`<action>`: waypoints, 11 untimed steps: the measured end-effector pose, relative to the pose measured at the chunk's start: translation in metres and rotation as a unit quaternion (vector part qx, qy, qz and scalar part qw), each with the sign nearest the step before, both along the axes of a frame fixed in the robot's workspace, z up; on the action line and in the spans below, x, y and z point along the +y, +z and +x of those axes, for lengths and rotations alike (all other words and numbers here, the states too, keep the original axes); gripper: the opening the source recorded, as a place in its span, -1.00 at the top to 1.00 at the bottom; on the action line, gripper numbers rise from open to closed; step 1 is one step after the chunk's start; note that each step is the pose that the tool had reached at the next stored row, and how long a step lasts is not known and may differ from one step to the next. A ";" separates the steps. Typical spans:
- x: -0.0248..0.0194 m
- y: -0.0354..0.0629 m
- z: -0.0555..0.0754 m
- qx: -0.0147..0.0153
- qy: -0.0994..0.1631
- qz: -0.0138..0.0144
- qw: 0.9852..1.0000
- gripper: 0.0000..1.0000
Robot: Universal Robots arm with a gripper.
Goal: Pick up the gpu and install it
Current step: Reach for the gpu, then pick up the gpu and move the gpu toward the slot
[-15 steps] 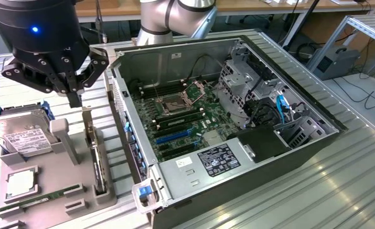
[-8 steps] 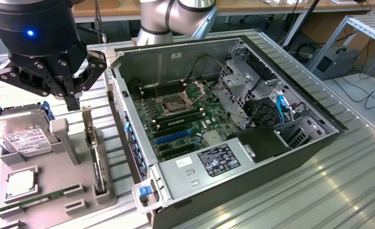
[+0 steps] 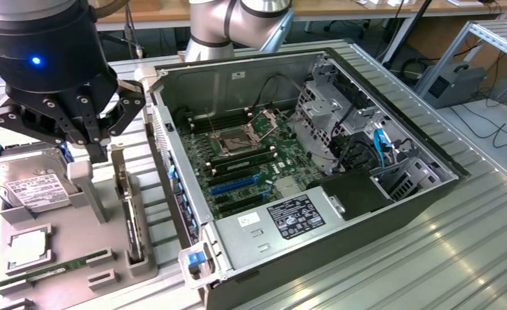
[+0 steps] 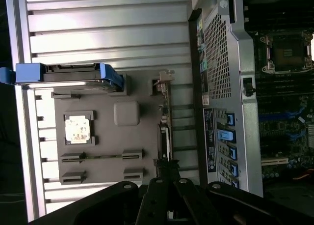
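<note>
While the aluminium-slat table carries everything, the biggest thing on it is the open computer case, which lies on its side with its green motherboard facing up and its empty processor socket exposed. Beyond the case's far wall rises the silver-grey robot arm. Its large black gripper hangs at the exterior view's left, beside the case, with its fingers pressed together and nothing between them. Under it sits a grey fixture tray, just beside the case on the table. On the tray's far end a silver hard drive with a white label rests in blue rails. The gpu stands on edge in a slot along the side of the tray nearest the case, thin and dark, uninstalled. The closed fingertips hover above the tray near the card's far end, not touching it. Smaller parts share the tray: a square processor in its recess and, nearest the camera, a narrow green memory stick lying in its clips.
</note>
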State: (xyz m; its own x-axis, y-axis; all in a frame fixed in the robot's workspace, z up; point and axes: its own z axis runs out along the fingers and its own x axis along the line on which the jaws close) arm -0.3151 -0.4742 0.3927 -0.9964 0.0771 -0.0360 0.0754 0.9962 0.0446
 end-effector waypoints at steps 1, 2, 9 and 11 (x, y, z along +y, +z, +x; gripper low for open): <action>-0.0001 0.0000 0.000 0.000 0.000 0.000 1.000 0.79; -0.0002 0.0000 0.002 0.000 0.000 0.000 1.000 0.79; -0.0055 0.0000 0.006 0.000 0.000 0.000 1.000 0.79; -0.0055 0.0000 0.006 0.000 0.000 0.000 1.000 0.79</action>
State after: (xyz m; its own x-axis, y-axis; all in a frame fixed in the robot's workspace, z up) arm -0.3088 -0.4797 0.3927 -0.9964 0.0770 -0.0360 0.0754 0.9962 0.0447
